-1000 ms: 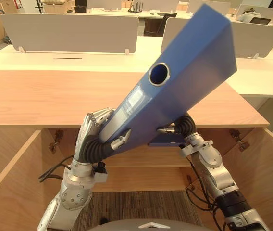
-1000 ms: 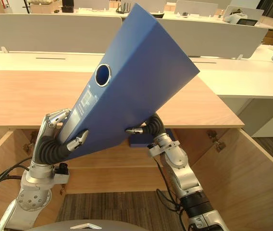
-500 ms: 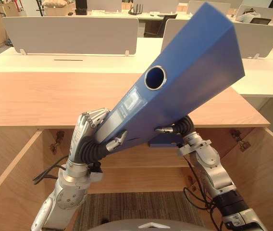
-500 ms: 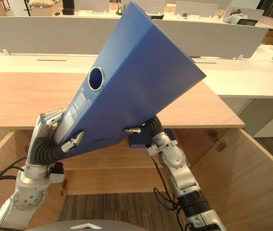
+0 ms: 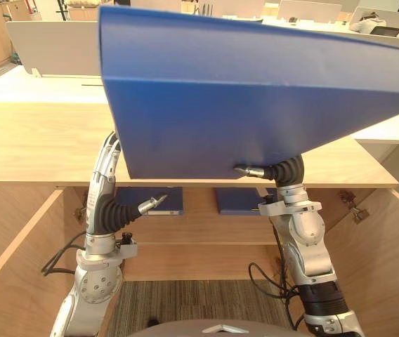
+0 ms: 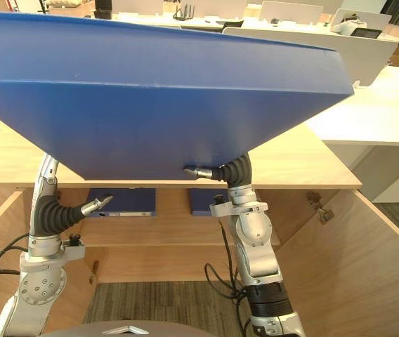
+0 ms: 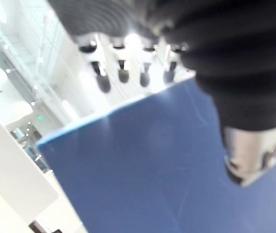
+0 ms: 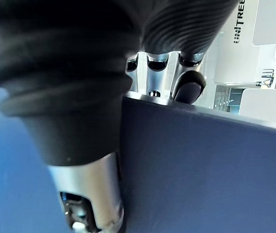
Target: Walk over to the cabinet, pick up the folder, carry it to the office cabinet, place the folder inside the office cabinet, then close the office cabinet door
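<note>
A large blue folder [image 5: 256,91] fills the upper part of the frame, held low and steeply tilted above a wooden counter [image 5: 38,147]. The left hand [image 5: 112,210], at lower left, is open beside it, and the right hand [image 5: 277,170], at centre right, pinches its lower edge, with fingers [image 7: 123,75] over the far face and thumb on the near face. Under the counter the cabinet [image 5: 206,263] stands open, its doors [image 5: 389,246] swung out at the lower corners. Two other folders [image 5: 150,200] lie on its shelf [image 5: 199,232]. To place the folder well, the robot would probably need to bring it down below the counter's edge, level it, and slide it onto the shelf clear of those two.
</note>
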